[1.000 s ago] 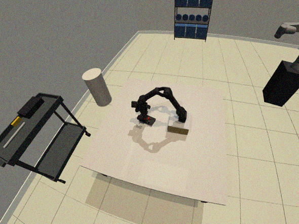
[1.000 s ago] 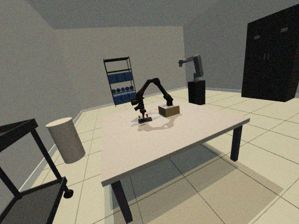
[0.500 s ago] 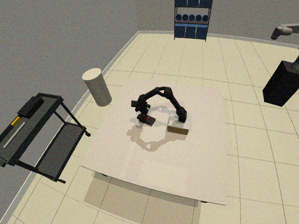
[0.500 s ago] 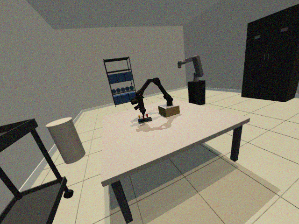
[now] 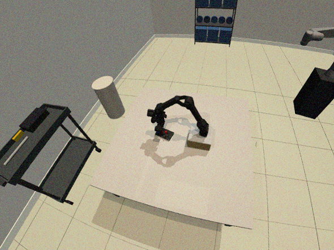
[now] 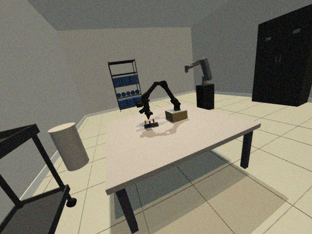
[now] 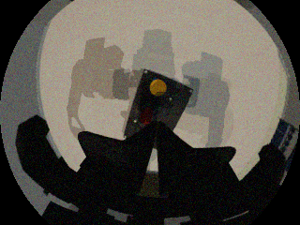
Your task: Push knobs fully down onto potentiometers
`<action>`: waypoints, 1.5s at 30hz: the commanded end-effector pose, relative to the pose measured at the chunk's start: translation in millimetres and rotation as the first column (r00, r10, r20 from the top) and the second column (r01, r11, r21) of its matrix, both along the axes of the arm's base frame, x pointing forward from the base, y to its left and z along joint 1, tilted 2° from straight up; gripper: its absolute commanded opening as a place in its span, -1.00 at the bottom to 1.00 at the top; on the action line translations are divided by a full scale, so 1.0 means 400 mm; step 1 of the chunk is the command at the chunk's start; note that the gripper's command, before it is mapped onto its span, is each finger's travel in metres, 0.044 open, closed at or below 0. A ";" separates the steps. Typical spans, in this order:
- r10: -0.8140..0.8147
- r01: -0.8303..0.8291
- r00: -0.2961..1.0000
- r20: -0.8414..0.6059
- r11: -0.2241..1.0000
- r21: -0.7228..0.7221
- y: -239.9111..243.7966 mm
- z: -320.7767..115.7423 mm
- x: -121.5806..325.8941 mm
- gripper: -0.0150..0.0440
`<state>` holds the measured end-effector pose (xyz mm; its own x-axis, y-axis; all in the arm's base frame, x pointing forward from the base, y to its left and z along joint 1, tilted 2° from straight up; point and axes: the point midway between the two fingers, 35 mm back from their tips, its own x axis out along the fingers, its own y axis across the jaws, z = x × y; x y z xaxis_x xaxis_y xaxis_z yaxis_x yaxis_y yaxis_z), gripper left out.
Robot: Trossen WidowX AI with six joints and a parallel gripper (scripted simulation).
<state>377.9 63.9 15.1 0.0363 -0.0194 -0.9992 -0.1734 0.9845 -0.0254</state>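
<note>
The dark circuit board (image 5: 169,136) (image 6: 152,125) (image 7: 177,105) stands on the table. A yellow knob (image 6: 145,122) (image 7: 157,87) is at one end of it. A red knob (image 6: 149,123) (image 7: 146,115) is near the middle, dark in the wrist view. Another red knob (image 6: 153,120) looks higher than the middle one in the exterior view; my fingers seem to hide it in the wrist view. I cannot tell how far each knob is down on its shaft. My gripper (image 6: 148,118) (image 7: 157,124) is shut and empty, pointing down, with its tips a little above the knobs and touching none of them.
The arm's base stands on a box (image 5: 198,145) (image 6: 176,116) beside the board. The arm arches over from there. A pale cylinder (image 5: 110,99) (image 6: 70,148) and a dark cart (image 5: 68,167) are beyond the table's side.
</note>
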 end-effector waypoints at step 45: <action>0.993 -0.995 -0.099 -0.060 -0.099 0.000 0.017 0.063 0.066 -0.49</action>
